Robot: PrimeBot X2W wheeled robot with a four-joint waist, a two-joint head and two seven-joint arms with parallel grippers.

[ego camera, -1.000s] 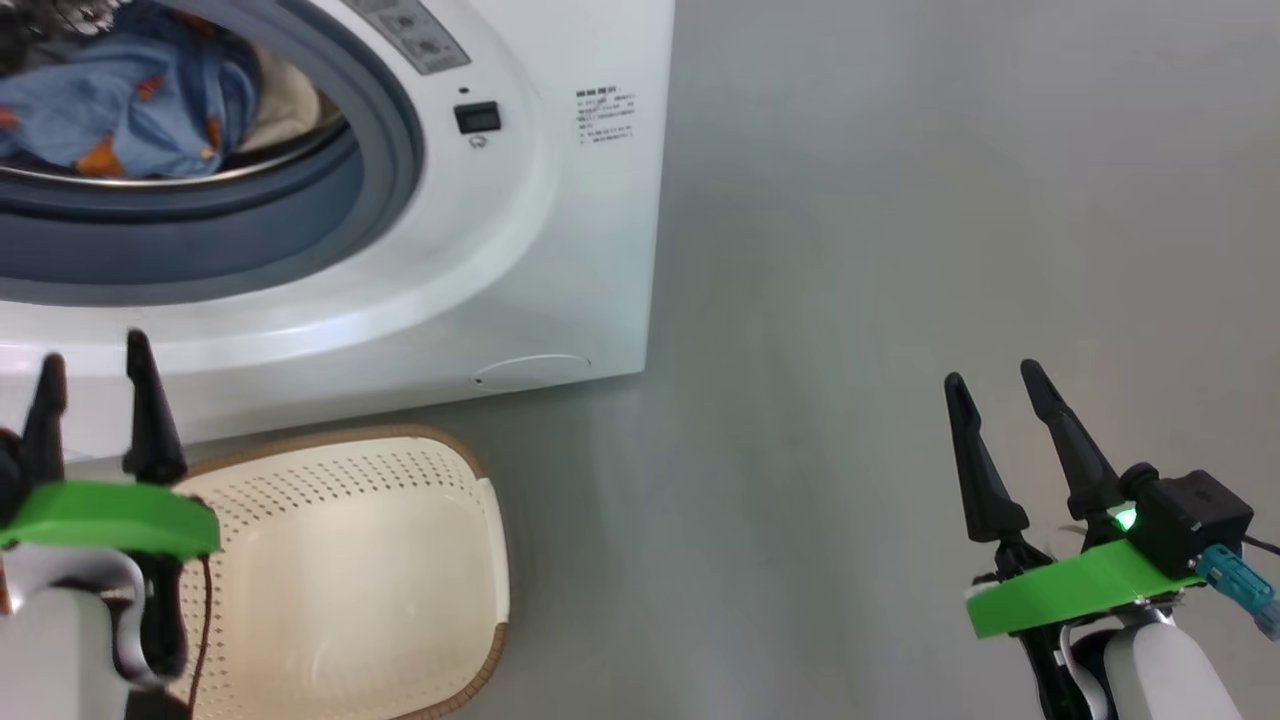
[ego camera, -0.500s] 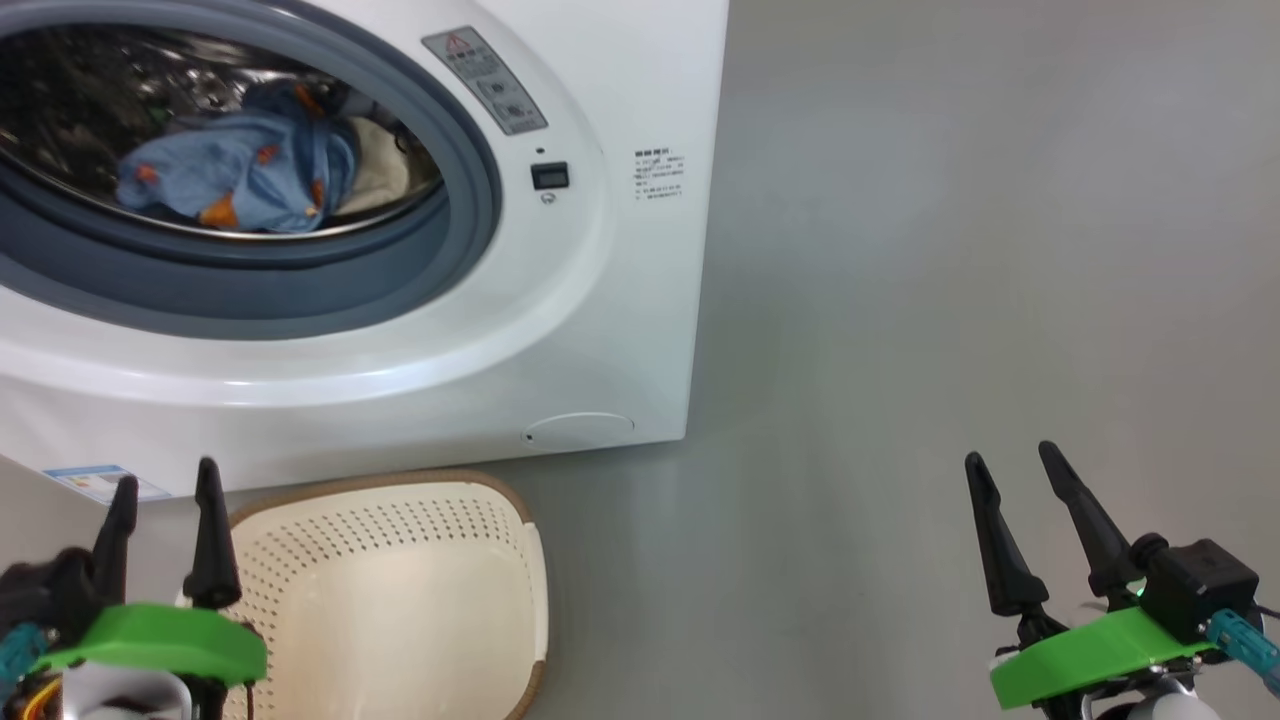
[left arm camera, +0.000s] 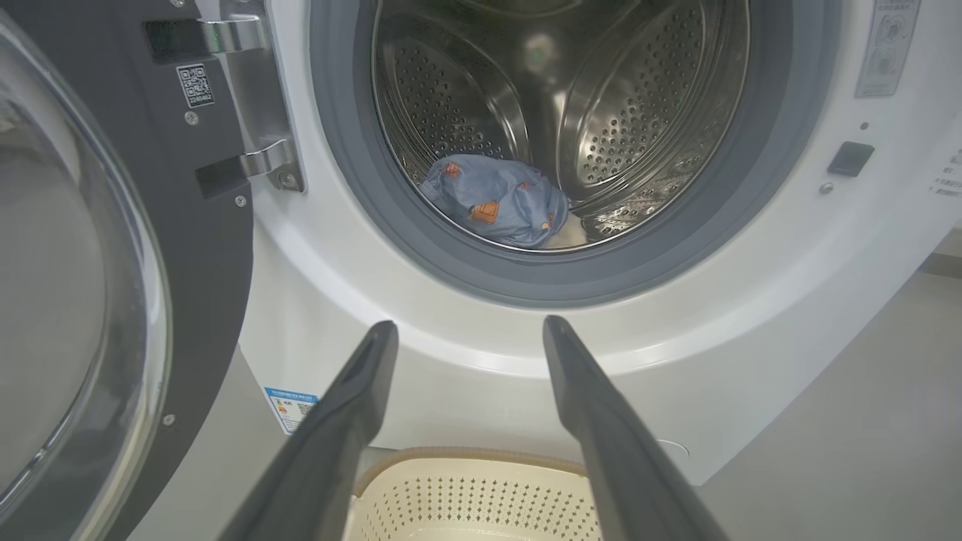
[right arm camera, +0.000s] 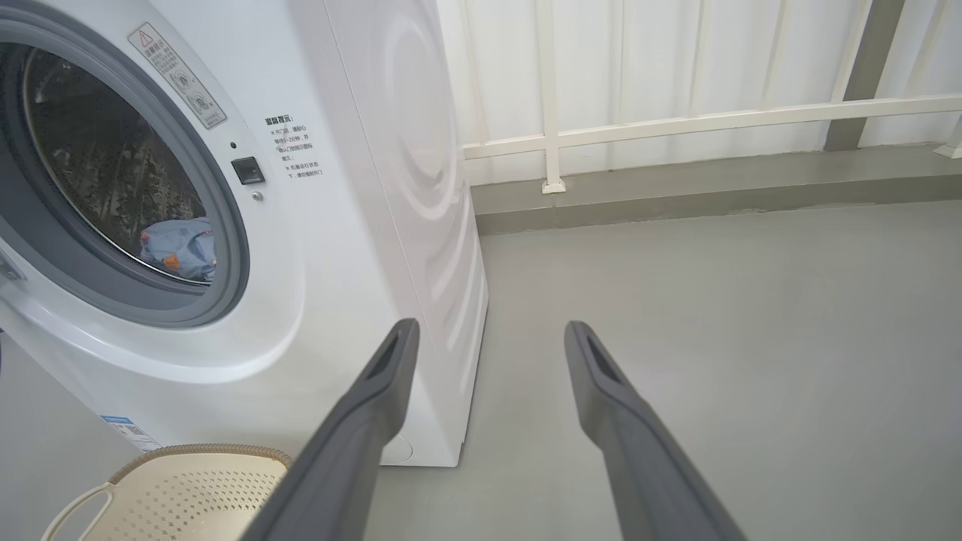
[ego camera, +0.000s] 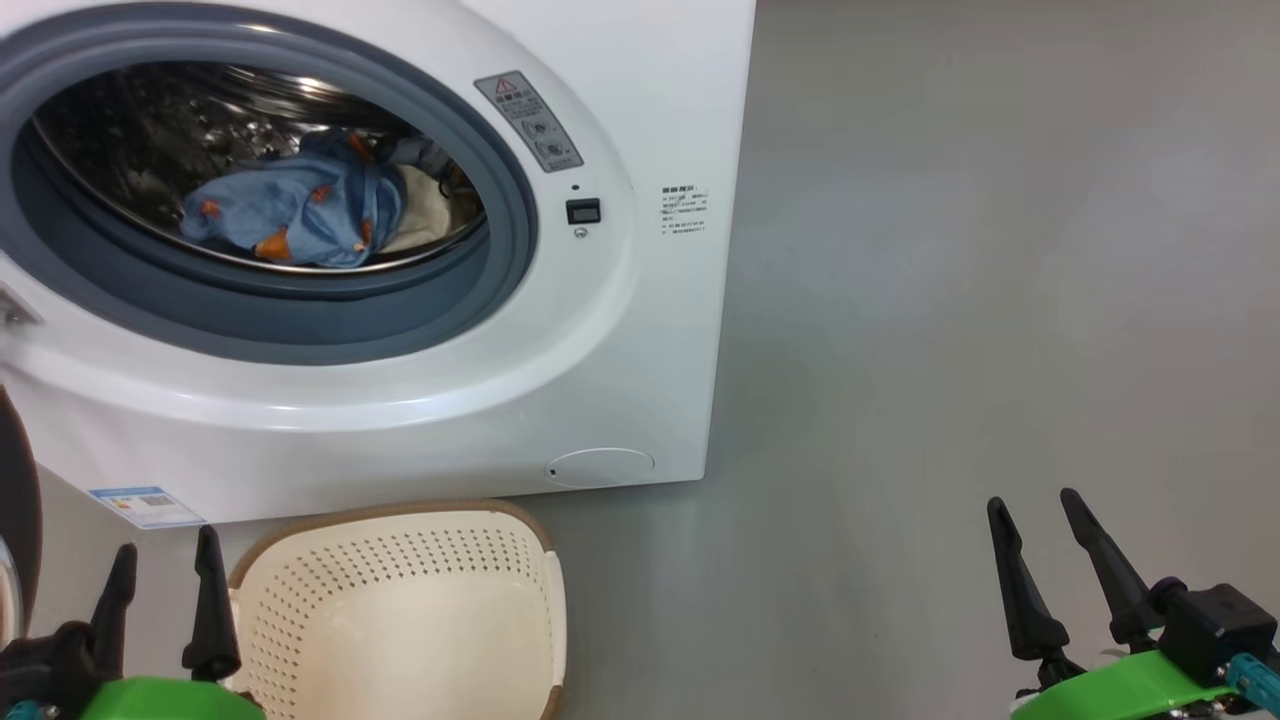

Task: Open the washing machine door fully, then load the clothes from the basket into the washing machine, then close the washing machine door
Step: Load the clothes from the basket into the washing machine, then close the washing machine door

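The white washing machine [ego camera: 640, 330] [right arm camera: 391, 225] stands with its round mouth uncovered. Its door [left arm camera: 188, 248] [ego camera: 18, 500] is swung wide to the left, black rim and glass bowl showing. Inside the steel drum lie the clothes [ego camera: 300, 210] [left arm camera: 500, 199] [right arm camera: 180, 248]: the light blue printed garment on top, a cream one showing behind it. The cream basket [ego camera: 400, 600] [left arm camera: 481, 500] [right arm camera: 180, 492] sits on the floor before the machine, nothing in it. My left gripper [ego camera: 160, 555] [left arm camera: 470, 330] is open beside the basket's left end. My right gripper [ego camera: 1035, 510] [right arm camera: 488, 330] is open over bare floor, far right.
Grey floor [ego camera: 950, 300] stretches to the machine's right. A white railing [right arm camera: 676, 120] and a low kerb [right arm camera: 676, 195] run behind it. A blue label sticker [ego camera: 150, 505] and a round cap [ego camera: 600, 467] mark the machine's lower front.
The head camera has tilted up, so the machine, basket and both grippers sit lower in the picture. The door's edge has come into view at the far left. Both grippers stay open.
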